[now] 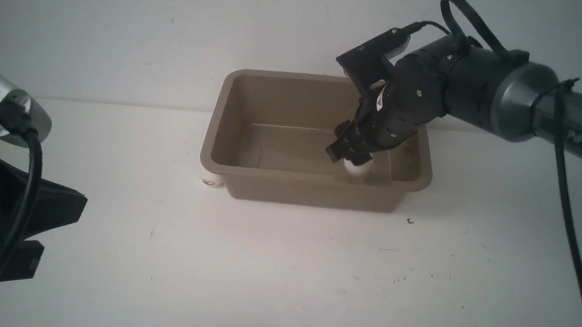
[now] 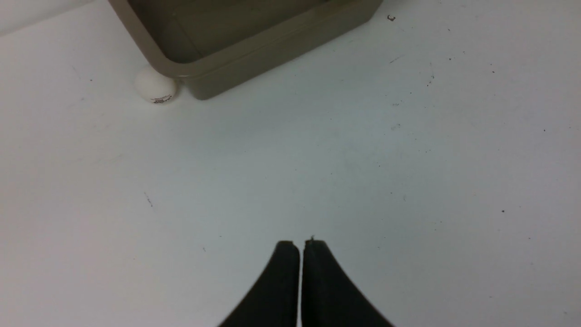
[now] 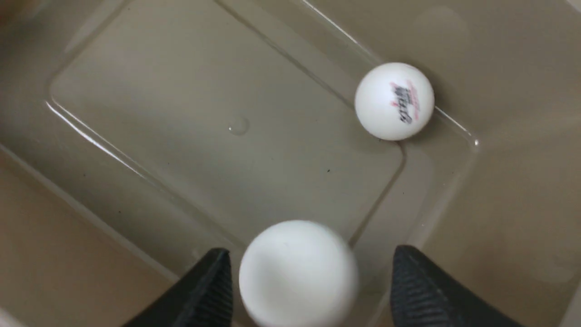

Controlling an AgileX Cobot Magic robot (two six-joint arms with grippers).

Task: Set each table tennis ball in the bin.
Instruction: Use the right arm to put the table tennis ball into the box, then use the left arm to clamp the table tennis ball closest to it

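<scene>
On a scuffed white table [image 1: 281,269] by a pale wall [image 1: 123,19], right tool [image 1: 347,158] parted in bin [image 1: 315,193], left tool [image 2: 300,245] closed.

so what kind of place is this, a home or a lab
Probably a robot lab test bench, not a home: a bare white table against a blank wall, a cabled robot arm, and only a plastic bin and table tennis balls set out.
</scene>
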